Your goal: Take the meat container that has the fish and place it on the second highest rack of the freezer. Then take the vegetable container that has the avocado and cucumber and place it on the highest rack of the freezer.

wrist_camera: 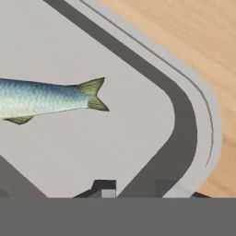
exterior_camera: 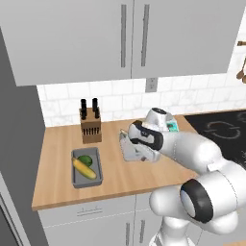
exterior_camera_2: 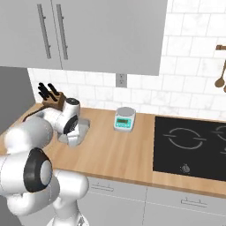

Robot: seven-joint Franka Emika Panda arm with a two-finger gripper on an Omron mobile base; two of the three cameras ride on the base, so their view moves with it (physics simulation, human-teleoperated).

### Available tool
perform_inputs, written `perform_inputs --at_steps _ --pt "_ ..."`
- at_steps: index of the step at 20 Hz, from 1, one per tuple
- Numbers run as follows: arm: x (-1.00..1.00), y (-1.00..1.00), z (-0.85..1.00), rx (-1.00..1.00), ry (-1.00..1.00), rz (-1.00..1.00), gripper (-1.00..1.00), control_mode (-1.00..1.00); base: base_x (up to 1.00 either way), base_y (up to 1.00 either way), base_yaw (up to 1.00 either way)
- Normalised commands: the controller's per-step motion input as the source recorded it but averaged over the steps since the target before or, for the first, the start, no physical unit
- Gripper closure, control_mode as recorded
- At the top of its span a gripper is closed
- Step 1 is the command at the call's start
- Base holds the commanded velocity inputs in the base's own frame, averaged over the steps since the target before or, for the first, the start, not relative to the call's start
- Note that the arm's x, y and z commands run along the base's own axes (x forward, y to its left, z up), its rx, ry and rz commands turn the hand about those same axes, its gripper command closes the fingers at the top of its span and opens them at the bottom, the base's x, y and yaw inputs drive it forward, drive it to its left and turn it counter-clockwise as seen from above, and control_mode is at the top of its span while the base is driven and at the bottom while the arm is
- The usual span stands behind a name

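The meat container point(wrist_camera: 184, 115) is a grey tray on the wooden counter, and the silver-blue fish point(wrist_camera: 46, 99) lies inside it. My gripper point(wrist_camera: 133, 188) reaches down over a rounded corner, one fingertip point(wrist_camera: 103, 188) inside the wall and the other outside, open around the rim. From the right base view the tray point(exterior_camera_2: 80, 131) shows past my forearm. To the left, the vegetable container point(exterior_camera: 96, 180) holds the dark avocado point(exterior_camera: 85, 160) and the yellow-green cucumber point(exterior_camera: 84, 169), apart from my gripper point(exterior_camera: 128, 147). The freezer racks are out of view.
A knife block point(exterior_camera: 91, 126) stands behind the vegetable tray by the tiled wall. A small kitchen scale point(exterior_camera_2: 124, 119) sits right of the meat tray, and a black cooktop point(exterior_camera_2: 190, 145) lies further right. Wall cabinets point(exterior_camera: 96, 38) hang overhead. A tall grey panel point(exterior_camera: 14, 144) bounds the counter's left end.
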Motion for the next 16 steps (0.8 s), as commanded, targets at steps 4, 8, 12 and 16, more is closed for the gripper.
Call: perform_inputs --at_steps 4,8,12,16 --pt "-0.91 0.00 0.83 -0.12 -0.28 0.39 1.00 -1.00 0.00 0.00 0.00" --pt "-0.61 -0.01 0.92 0.00 -0.14 0.52 1.00 -1.00 0.00 0.00 0.00" --pt "-0.44 -0.07 0.76 0.01 -0.05 0.67 1.00 -1.00 0.00 0.00 0.00" --pt "-0.27 -0.08 0.92 0.00 -0.05 0.59 1.00 -1.00 0.00 0.00 0.00"
